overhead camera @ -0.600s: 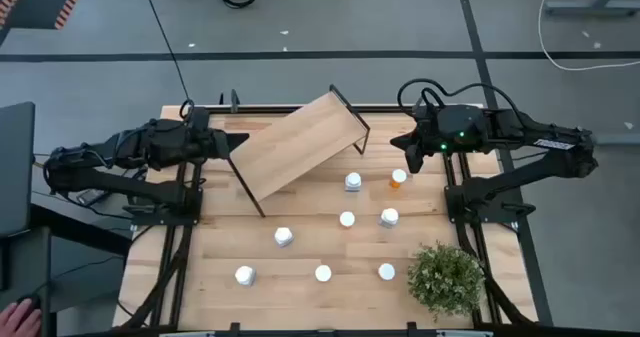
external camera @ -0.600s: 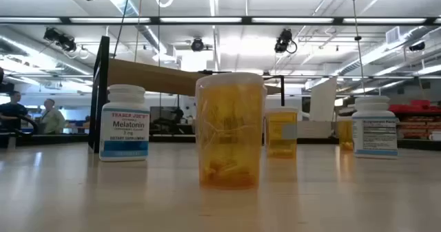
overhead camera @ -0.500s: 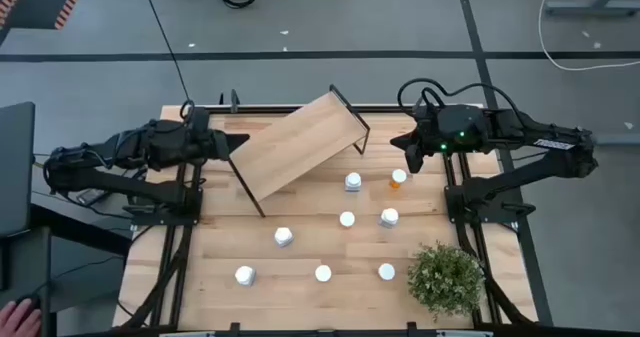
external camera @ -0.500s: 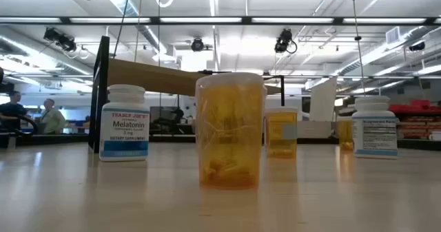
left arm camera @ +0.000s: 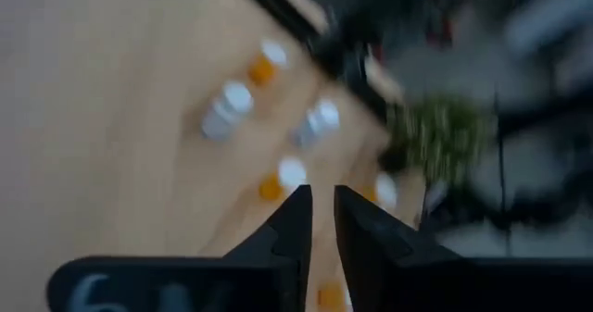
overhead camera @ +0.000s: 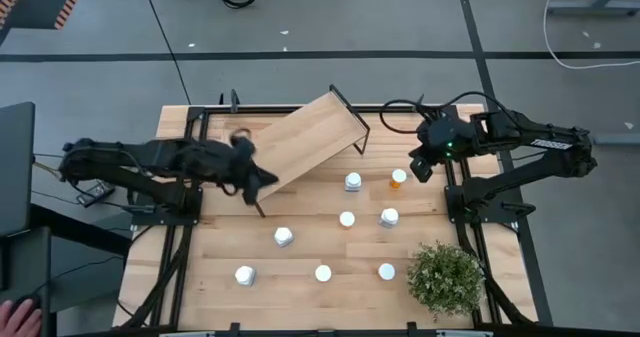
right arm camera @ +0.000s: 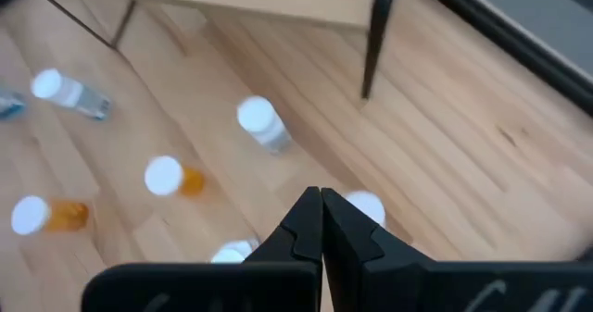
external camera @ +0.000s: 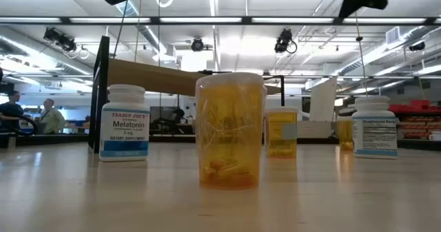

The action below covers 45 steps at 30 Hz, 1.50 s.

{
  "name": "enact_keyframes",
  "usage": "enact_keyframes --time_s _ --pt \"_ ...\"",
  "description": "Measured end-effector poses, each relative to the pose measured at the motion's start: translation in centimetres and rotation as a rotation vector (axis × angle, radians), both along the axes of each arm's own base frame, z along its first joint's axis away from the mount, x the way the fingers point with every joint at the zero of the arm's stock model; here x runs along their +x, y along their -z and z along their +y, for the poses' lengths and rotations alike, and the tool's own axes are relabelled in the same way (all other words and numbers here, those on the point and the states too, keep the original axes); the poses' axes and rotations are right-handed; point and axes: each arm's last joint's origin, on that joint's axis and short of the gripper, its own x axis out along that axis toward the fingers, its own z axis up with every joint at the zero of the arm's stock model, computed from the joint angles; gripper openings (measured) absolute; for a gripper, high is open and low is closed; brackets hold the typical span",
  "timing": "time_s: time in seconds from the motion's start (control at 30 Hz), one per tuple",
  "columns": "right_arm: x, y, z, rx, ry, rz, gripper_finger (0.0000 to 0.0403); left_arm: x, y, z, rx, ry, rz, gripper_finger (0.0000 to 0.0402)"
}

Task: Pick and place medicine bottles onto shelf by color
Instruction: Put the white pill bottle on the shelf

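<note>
the right gripper (overhead camera: 419,167), fingers pressed together and empty, hangs just at 2 o'clock of the upright orange medicine bottle (overhead camera: 398,179), nearer it than the left gripper (overhead camera: 262,180), fingers narrowly parted, over the slanted light-wood shelf (overhead camera: 295,145).

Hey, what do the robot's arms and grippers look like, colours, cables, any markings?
Both arms are dark, jointed and slim, with black cables looping along them. The right arm carries a white label strip and a small green light near its wrist. The left gripper and right gripper each have two black, tapering fingers; pale characters show on their housings.
</note>
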Motion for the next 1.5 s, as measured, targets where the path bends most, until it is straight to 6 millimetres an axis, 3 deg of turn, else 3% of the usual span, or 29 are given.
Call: enact_keyframes --time_s 0.2,0.4,0.53,0.7,1.07,1.5 --pt "-0.1 0.1 0.0 0.002 -0.001 0.018 0.0006 2.4 0.0 -1.8 0.231 0.292 0.274 0.0123" --pt "-0.1 0.1 0.0 0.002 -0.003 0.018 0.0006 5.2 -0.2 -2.9 0.358 0.439 0.458 0.0229" --pt "-0.1 0.1 0.1 0.011 -0.009 0.017 0.0006 7.4 1.4 -3.7 0.34 0.45 0.526 0.0302" --pt "-0.1 0.1 0.2 0.047 -0.041 0.018 0.0006 9.2 5.4 -4.8 0.214 0.498 0.734 0.0362" --pt "-0.1 0.1 0.3 0.008 -0.174 0.046 0.0006 11.6 10.4 -7.5 0.21 0.551 0.884 0.0365" --pt "-0.1 0.2 0.3 -0.013 -0.2 0.055 0.0006 13.1 14.5 -7.8 0.194 0.504 1.021 0.0363"
